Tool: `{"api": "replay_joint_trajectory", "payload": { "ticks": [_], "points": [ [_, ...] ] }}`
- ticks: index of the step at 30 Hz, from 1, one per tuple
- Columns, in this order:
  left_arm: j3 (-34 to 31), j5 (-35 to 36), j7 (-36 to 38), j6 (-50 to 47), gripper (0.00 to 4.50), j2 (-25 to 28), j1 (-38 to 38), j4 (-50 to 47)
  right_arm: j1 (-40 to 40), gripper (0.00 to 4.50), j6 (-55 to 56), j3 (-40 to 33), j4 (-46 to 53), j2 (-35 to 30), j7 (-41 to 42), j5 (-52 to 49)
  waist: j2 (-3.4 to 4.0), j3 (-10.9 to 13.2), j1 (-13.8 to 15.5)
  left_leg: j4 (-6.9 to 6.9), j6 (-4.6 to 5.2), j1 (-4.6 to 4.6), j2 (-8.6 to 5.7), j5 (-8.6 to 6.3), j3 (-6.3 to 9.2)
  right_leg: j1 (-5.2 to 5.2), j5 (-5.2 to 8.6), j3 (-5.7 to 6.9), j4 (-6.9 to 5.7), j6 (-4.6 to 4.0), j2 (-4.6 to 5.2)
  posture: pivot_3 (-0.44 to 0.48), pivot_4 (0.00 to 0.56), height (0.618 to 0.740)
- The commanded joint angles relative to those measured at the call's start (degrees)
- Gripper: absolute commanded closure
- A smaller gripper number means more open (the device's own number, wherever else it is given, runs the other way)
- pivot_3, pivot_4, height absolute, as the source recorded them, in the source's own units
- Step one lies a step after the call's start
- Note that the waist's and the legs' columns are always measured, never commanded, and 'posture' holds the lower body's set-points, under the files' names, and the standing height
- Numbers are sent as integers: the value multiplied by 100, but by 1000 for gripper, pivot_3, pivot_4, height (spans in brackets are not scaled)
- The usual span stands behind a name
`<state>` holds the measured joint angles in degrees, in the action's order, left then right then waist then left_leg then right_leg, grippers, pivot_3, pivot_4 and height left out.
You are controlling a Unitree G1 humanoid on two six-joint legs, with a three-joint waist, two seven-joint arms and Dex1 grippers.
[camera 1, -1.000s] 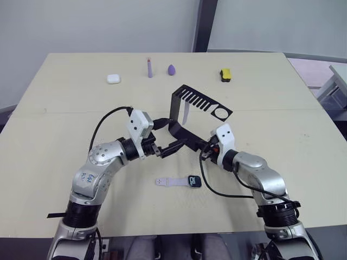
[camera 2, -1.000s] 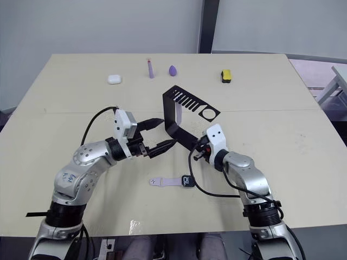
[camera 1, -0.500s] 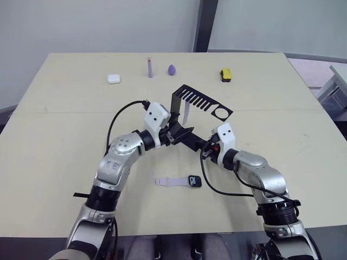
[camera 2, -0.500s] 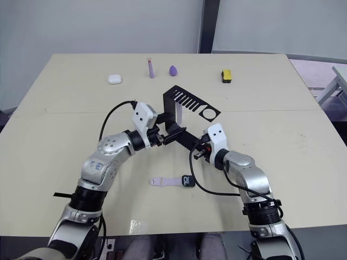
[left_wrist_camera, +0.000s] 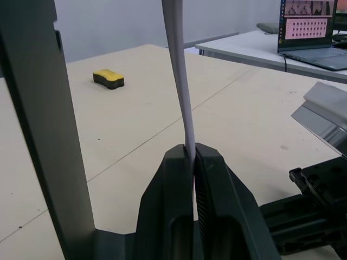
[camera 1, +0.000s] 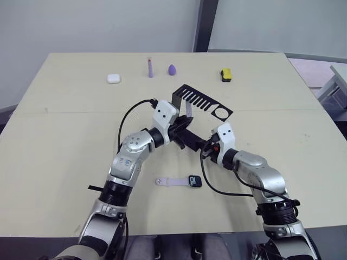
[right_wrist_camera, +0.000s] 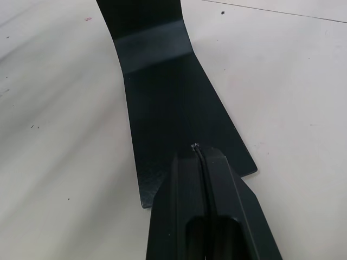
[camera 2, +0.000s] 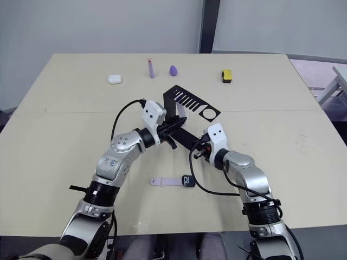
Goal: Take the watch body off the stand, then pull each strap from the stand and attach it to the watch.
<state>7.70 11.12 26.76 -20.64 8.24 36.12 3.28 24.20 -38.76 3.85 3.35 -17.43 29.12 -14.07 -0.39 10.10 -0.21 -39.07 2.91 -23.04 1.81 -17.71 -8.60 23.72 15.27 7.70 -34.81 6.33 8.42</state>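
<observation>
The black stand (camera 1: pixel 201 101) is upright at mid-table, and one pale strap (left_wrist_camera: pixel 181 81) hangs from its slotted top. My left gripper (left_wrist_camera: pixel 191 154) has reached in under that top and is shut on the strap's lower end, beside the stand's upright (left_wrist_camera: pixel 38 108). Just right of it, my right gripper (right_wrist_camera: pixel 201 154) is shut, its tips resting on the stand's flat base (right_wrist_camera: pixel 162 81). The watch body (camera 1: pixel 194 181) lies on the table nearer me, with the other strap (camera 1: pixel 169 182) joined to its left side.
Along the far edge of the table (camera 1: pixel 65 141) lie a white case (camera 1: pixel 113 78), a purple stick (camera 1: pixel 149 67), a purple egg shape (camera 1: pixel 172 69) and a yellow-and-black block (camera 1: pixel 225 74). A laptop (left_wrist_camera: pixel 309 27) sits on another table beyond.
My left gripper has swung right and forward from open space to the stand and shut on the hanging strap. The right arm has held still on the base.
</observation>
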Motion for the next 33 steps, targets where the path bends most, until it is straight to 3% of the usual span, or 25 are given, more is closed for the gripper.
{"api": "replay_joint_trajectory", "payload": {
  "ticks": [1,11,20,23,27,29,32,33],
  "points": [
    [-109,133,187,251,4450,5,78,-227,-156,4500,-240,31,-184,-41,-122,75,0,0,-1,0,0,0,0,0,0,0,0,0,0,0,0,0,150,740],
    [-321,561,504,-74,4450,321,-346,-919,-72,4500,-453,-82,2,6,-159,-53,0,0,-2,1,0,-2,1,0,1,1,0,2,2,0,2,0,150,740],
    [-492,773,626,-131,4450,419,-344,-916,61,4500,-523,-232,-33,-25,-151,-136,0,0,2,1,1,-3,0,-1,3,0,0,4,3,0,4,0,150,740],
    [-603,1164,1060,-401,4450,732,-497,-1241,-19,4500,-454,-282,174,-131,-64,-153,0,0,-8,4,0,-6,1,-1,3,3,0,5,4,0,3,0,150,740],
    [-876,2314,2184,-1369,4450,1611,-599,-1750,-371,4500,-377,-319,1011,-503,-19,-113,6,5,-19,8,-3,-10,4,-2,3,8,1,5,6,-1,2,0,150,740],
    [-857,2683,2683,-1722,4450,2018,-486,-1802,-669,4500,-550,-753,1766,-502,-32,-579,13,10,9,7,-4,-13,3,-2,3,10,1,6,8,-1,1,0,150,740],
    [-820,3103,3133,-2111,4500,2276,-275,-1725,-1347,3690,-1027,-1485,3064,-588,389,-1894,17,13,42,6,-3,-18,-1,-2,7,10,1,5,11,0,2,0,150,740],
    [-799,3217,3240,-2224,4500,2286,-201,-1672,-1588,3239,-1240,-1777,3477,-640,531,-2612,17,13,56,7,-3,-19,-1,-3,12,8,0,5,14,0,1,0,150,740]
  ]
}}
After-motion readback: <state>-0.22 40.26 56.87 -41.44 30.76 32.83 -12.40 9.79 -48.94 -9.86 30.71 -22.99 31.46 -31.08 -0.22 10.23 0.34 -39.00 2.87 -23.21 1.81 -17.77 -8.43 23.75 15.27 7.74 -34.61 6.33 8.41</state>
